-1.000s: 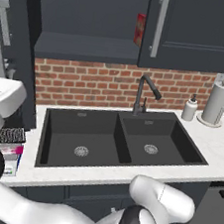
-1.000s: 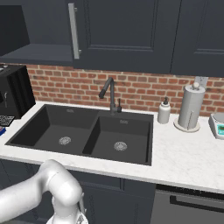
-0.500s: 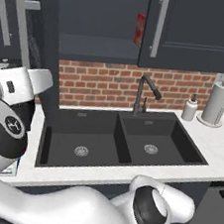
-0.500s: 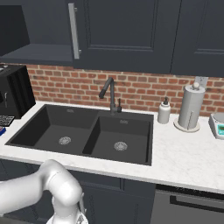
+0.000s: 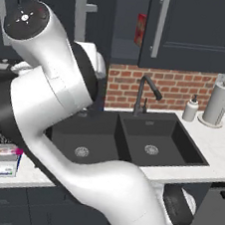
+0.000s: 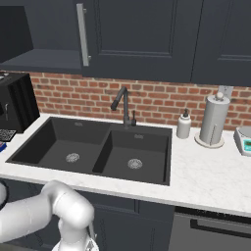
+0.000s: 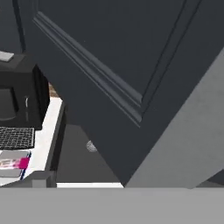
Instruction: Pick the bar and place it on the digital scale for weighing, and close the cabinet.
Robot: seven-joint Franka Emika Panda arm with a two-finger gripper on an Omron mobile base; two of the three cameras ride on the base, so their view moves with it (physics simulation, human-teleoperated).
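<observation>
Cabinet (image 7: 131,65) door close before hand

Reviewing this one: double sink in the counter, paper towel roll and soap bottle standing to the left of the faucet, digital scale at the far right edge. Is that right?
Not quite. The paper towel roll and soap bottle stand to the right of the faucet, not the left, as the right base view shows. The double sink sits in the counter, and the digital scale is at the far right edge.

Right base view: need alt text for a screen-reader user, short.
A black double sink with a dark faucet is set in a white marble counter against a brick wall. The dark wall cabinet above stands open at its left end. Right of the sink: soap dispenser, paper towel roll, digital scale.
</observation>
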